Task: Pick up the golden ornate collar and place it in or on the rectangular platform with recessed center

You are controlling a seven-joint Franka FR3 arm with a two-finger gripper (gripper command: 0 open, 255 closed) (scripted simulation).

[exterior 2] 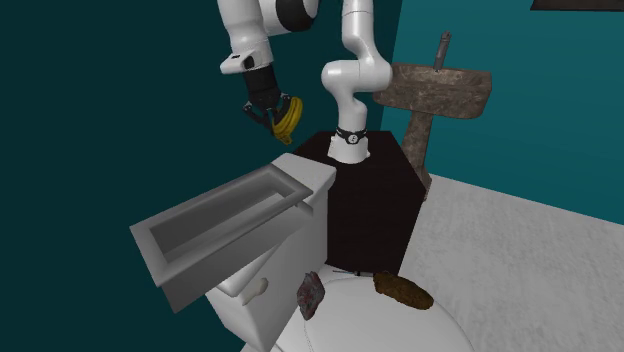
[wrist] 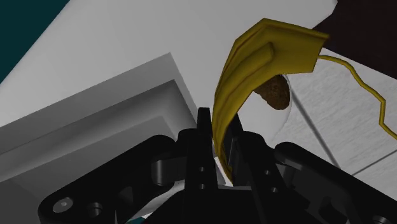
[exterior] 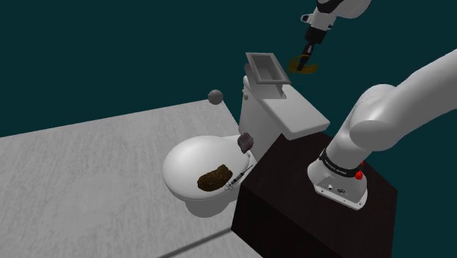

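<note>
The golden collar (exterior 2: 288, 115) hangs in the air, clasped by my black gripper (exterior 2: 270, 117), which is shut on it. In the wrist view the collar (wrist: 254, 70) rises as a curved yellow band from between the fingers (wrist: 205, 130). In the shoulder view the gripper (exterior: 306, 57) holds the collar (exterior: 305, 67) high above and beyond the toilet tank. The grey rectangular platform with a recessed centre (exterior: 265, 68) rests on the tank's far end. It appears large in the second exterior view as a grey tray (exterior 2: 222, 222), below the gripper and nearer that camera.
A white toilet (exterior: 201, 165) with a brown lump (exterior: 214, 178) on its bowl stands next to the dark stand (exterior: 311, 198). A small purplish object (exterior: 246, 141) sits by the tank. A grey ball (exterior: 215, 96) lies on the floor. A stone sink (exterior 2: 440, 90) stands behind the arm.
</note>
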